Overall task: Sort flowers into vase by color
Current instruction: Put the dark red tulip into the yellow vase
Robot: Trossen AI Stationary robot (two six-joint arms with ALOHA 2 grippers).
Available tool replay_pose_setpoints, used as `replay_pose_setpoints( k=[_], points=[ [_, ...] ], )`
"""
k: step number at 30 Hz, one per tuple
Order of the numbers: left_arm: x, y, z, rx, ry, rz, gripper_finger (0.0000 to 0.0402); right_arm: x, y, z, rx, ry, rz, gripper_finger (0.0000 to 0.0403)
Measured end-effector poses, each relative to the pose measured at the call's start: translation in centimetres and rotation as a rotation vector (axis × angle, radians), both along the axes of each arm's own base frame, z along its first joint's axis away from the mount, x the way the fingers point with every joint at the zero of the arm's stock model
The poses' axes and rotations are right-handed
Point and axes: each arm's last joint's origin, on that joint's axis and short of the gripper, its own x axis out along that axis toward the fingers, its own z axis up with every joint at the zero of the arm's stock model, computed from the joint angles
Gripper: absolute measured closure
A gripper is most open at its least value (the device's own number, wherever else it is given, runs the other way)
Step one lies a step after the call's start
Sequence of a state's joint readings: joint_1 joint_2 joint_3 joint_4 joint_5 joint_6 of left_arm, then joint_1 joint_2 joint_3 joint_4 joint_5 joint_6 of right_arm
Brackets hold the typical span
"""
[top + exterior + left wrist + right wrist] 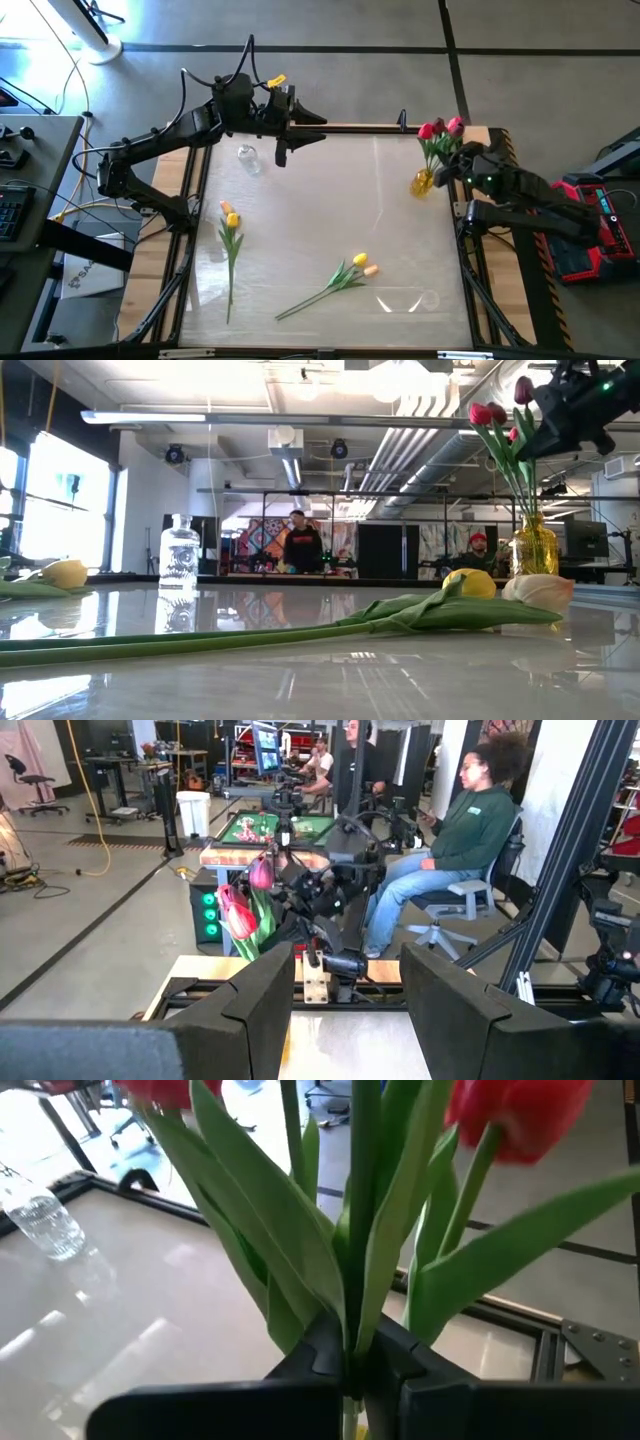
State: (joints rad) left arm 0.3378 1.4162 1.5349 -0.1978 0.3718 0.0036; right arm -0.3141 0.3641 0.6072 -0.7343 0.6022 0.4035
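The red and pink flowers [438,132] are being held by their green stems in the closed right tool [352,1365], over the yellow vase [423,183] at the far right of the counter [330,210]. One yellow flower and one peach flower are lying near the front middle. One more yellow flower [231,220] and one more peach flower are lying at the left. A clear vase [249,158] is standing at the far left. The left tool [281,155] is being held open above the far edge, with nothing in it.

Right hand [352,1365] clamped shut; left hand [345,1010] open, seemingly raised.
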Motion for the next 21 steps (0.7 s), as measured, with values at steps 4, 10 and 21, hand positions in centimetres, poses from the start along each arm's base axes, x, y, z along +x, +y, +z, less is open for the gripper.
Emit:
replay_pose_setpoints(
  k=[4, 10, 21],
  points=[
    [0.0, 0.0, 0.0, 0.000, 0.000, 0.000, 0.0229, 0.2, -0.1, -0.8, 0.010, 0.023, -0.005, 0.0403],
    [0.0, 0.0, 0.0, 0.000, 0.000, 0.000, 0.0229, 0.2, -0.1, -1.0, 0.026, 0.008, -0.034, 0.0403],
    [0.0, 0.0, 0.0, 0.000, 0.000, 0.000, 0.0229, -0.1, -0.1, -1.6, 0.084, 0.007, -0.098, 0.0402]
  ],
)
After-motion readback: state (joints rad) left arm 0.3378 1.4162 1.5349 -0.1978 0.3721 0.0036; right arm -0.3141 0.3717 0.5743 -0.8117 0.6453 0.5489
